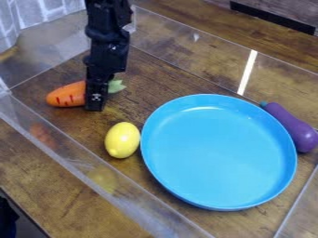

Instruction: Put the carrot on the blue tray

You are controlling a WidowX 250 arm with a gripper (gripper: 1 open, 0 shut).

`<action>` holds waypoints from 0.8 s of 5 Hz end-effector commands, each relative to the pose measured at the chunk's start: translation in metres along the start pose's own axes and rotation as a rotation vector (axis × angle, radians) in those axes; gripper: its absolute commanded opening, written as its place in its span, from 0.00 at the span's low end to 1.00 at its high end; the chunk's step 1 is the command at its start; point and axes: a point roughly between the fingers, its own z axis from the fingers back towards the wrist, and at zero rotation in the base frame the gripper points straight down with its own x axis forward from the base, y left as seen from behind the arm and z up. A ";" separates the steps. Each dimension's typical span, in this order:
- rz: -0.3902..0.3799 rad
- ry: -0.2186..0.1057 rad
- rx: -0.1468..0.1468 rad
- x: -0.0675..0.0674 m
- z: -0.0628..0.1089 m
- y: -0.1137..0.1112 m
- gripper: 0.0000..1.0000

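The orange carrot lies on the wooden table at the left, its green leafy stub poking out to the right of the black fingers. My gripper points straight down and is shut on the carrot near its thick end, low over the table. The round blue tray sits to the right, with nothing on it, about a third of a tray's width from the carrot.
A yellow lemon rests between the carrot and the tray's left rim. A purple eggplant lies against the tray's far right edge. Clear plastic walls border the work area at the front left and back.
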 end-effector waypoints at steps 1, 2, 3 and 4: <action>-0.033 -0.025 0.047 0.014 0.015 0.008 0.00; -0.025 -0.027 0.048 0.019 0.011 0.001 0.00; -0.013 -0.030 0.051 0.023 0.010 -0.004 0.00; -0.043 -0.035 0.059 0.010 0.012 0.000 0.00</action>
